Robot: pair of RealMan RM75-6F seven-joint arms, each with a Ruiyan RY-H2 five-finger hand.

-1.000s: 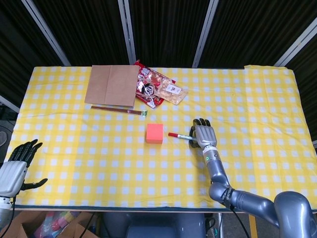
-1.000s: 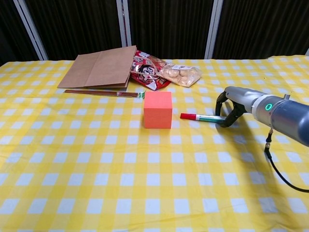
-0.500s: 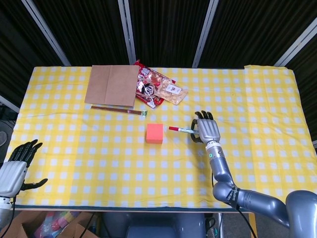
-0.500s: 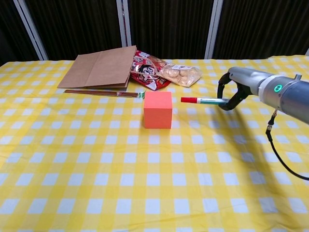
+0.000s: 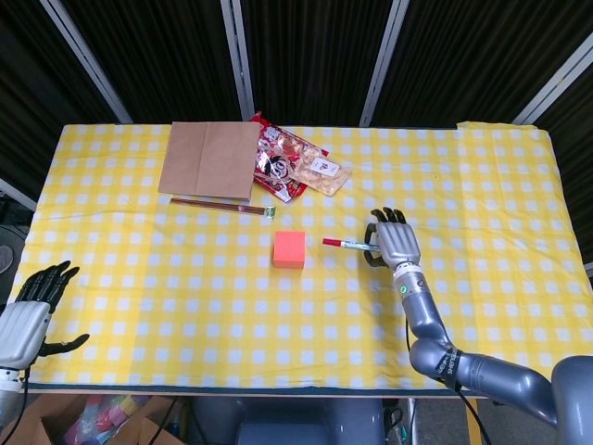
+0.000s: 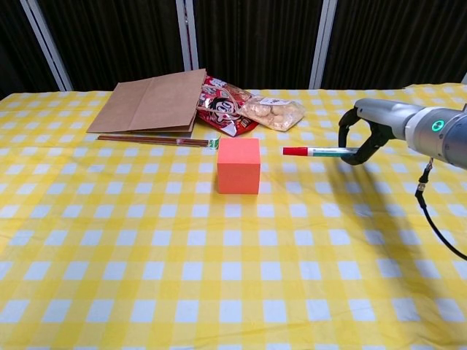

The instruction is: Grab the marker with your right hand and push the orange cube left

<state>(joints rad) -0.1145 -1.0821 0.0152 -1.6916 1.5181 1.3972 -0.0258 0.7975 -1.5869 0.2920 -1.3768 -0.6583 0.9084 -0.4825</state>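
1. We see the bench (image 5: 482,167) covered by a yellow-and-white checked cloth (image 6: 219,277).
2. An orange cube (image 5: 289,249) sits on the cloth near the middle.
3. Toward the far edge we find a flat brown paper bag (image 5: 211,159), with a red snack packet (image 5: 278,167) and a clear bag of snacks (image 5: 326,172) just beside it.
4. A pair of chopsticks (image 5: 222,205) lies just in front of the paper bag.
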